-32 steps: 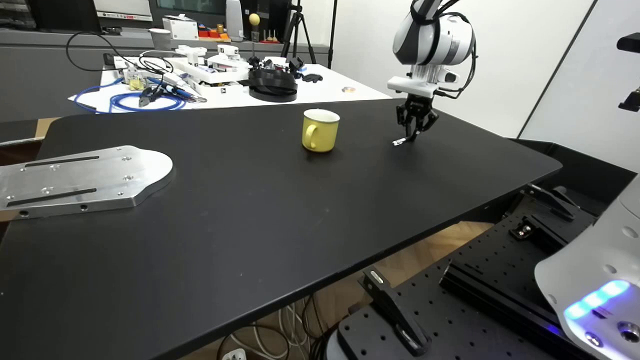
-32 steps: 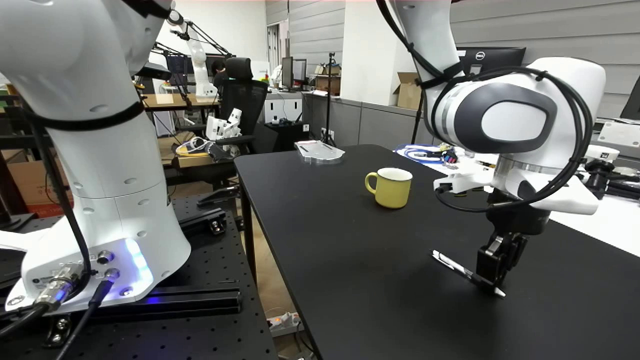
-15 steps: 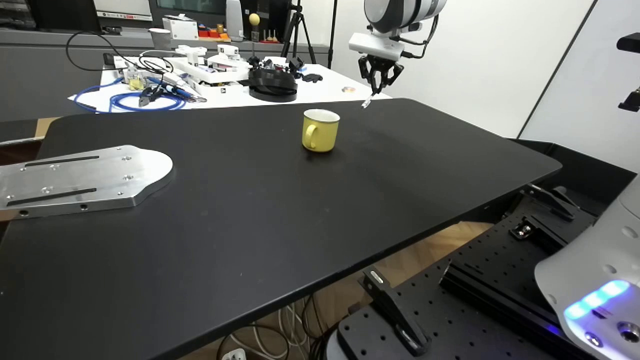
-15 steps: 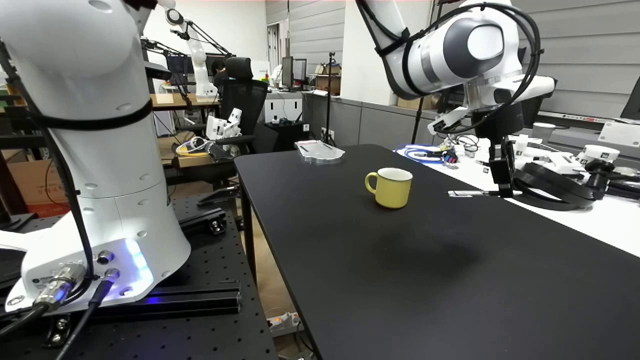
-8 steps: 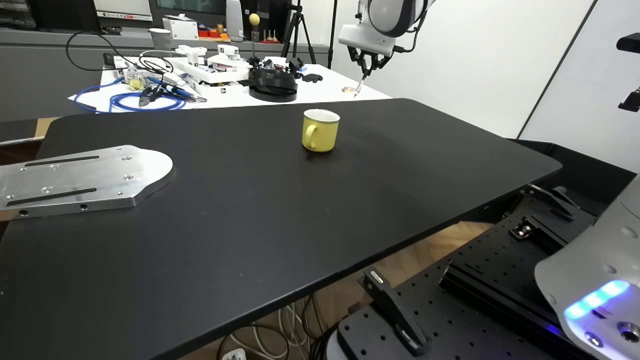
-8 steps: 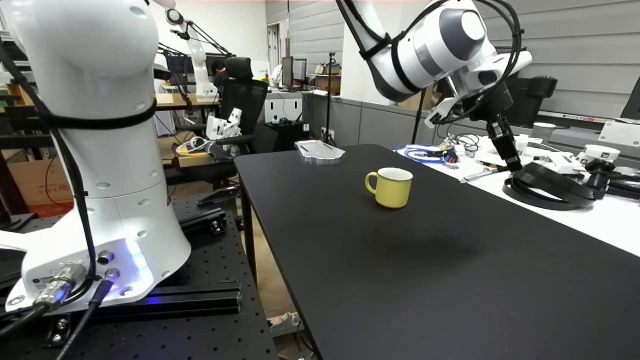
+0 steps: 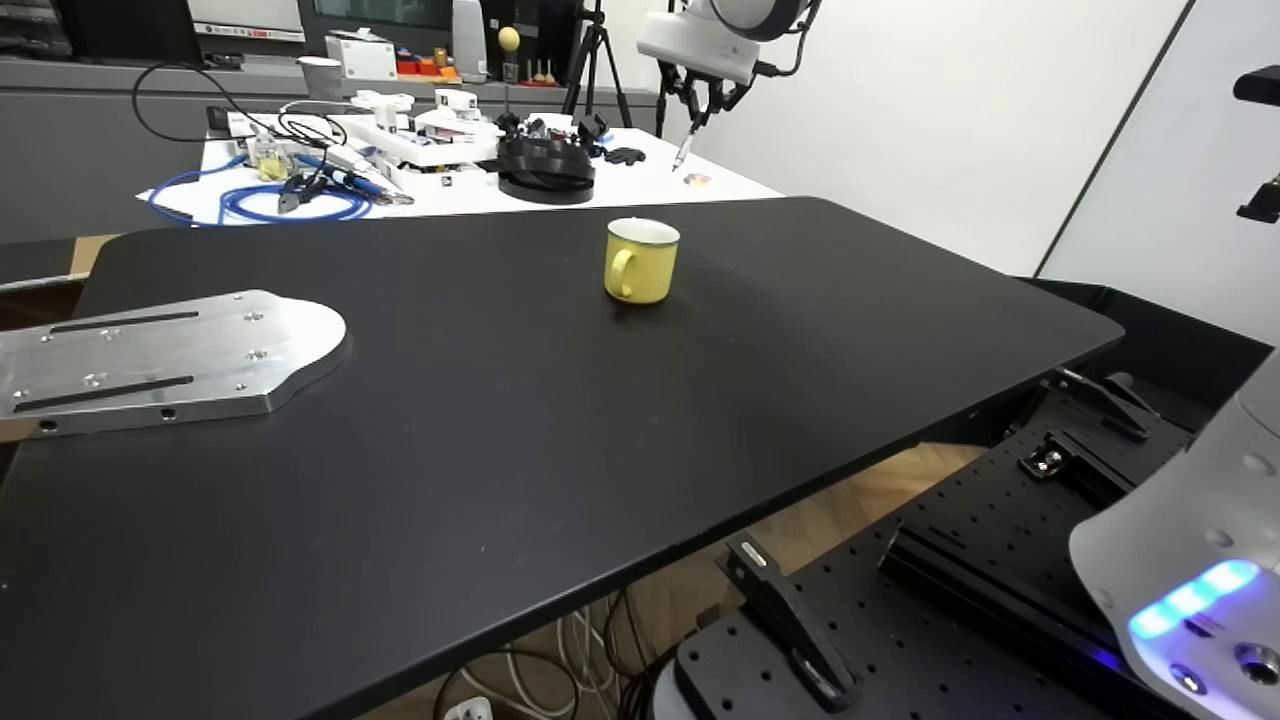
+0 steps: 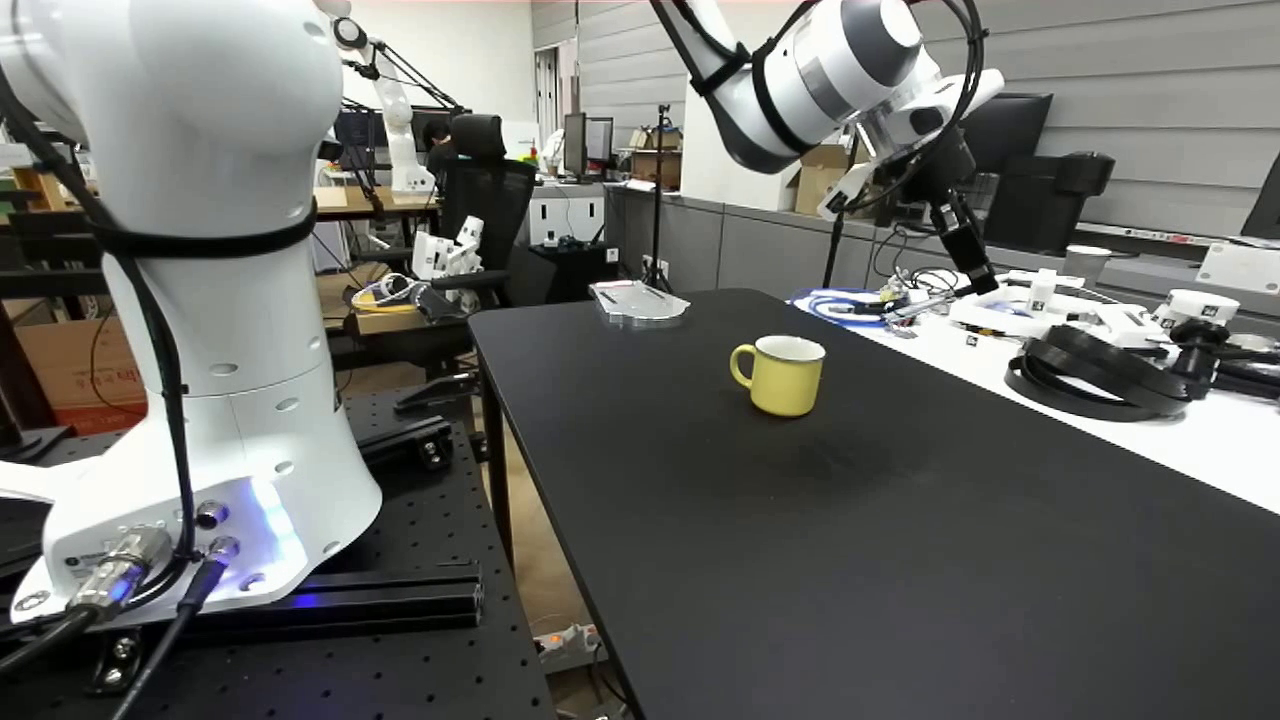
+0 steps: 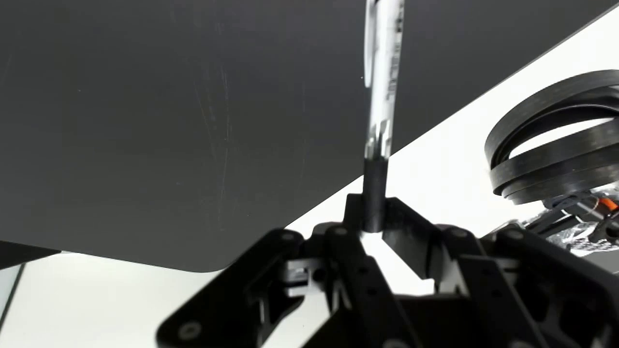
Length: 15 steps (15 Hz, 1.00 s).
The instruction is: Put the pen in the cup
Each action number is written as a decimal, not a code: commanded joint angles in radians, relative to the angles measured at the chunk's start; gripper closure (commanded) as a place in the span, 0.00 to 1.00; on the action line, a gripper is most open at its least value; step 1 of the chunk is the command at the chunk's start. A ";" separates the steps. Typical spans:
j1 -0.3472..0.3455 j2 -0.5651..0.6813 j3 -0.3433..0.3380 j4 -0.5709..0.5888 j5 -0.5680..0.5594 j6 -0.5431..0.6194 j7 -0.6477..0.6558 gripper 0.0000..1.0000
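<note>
The pen [image 9: 383, 96] is a thin stick with a clear-white clip end and a dark grip section. My gripper [image 9: 375, 212] is shut on its dark part, with the white end sticking out. In both exterior views the gripper [image 7: 697, 120] [image 8: 980, 285] is high above table level, and the pen [image 7: 684, 152] [image 8: 925, 306] slants with its white end lower. The yellow cup [image 7: 641, 262] stands upright on the black table with its handle at its side; it also shows in an exterior view [image 8: 786, 378]. Pen and cup are apart. The cup is outside the wrist view.
The black table [image 7: 560, 420] carries a silver metal plate [image 7: 170, 350] at one end. A white side table [image 8: 1180, 450] beyond its edge holds cables, white devices and black round bands [image 8: 1090, 375]. The robot base [image 8: 210, 450] stands beside the black table.
The gripper has lifted the pen off the black table and moved it up in both exterior views and leftward in one. The gripper has tilted, and the pen's white end now points downward. The cup stays put.
</note>
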 commanded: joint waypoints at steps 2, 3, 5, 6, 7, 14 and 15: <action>0.012 -0.093 0.028 -0.072 -0.045 -0.043 0.039 0.95; 0.012 -0.104 0.034 -0.084 -0.053 -0.043 0.044 0.95; 0.007 -0.130 0.053 -0.106 -0.074 -0.050 0.048 0.95; 0.003 -0.144 0.062 -0.117 -0.083 -0.055 0.050 0.95; -0.001 -0.169 0.073 -0.130 -0.097 -0.067 0.049 0.95; -0.170 -0.278 0.289 -0.204 -0.142 -0.135 0.046 0.95; -0.205 -0.285 0.330 -0.211 -0.135 -0.144 0.038 0.95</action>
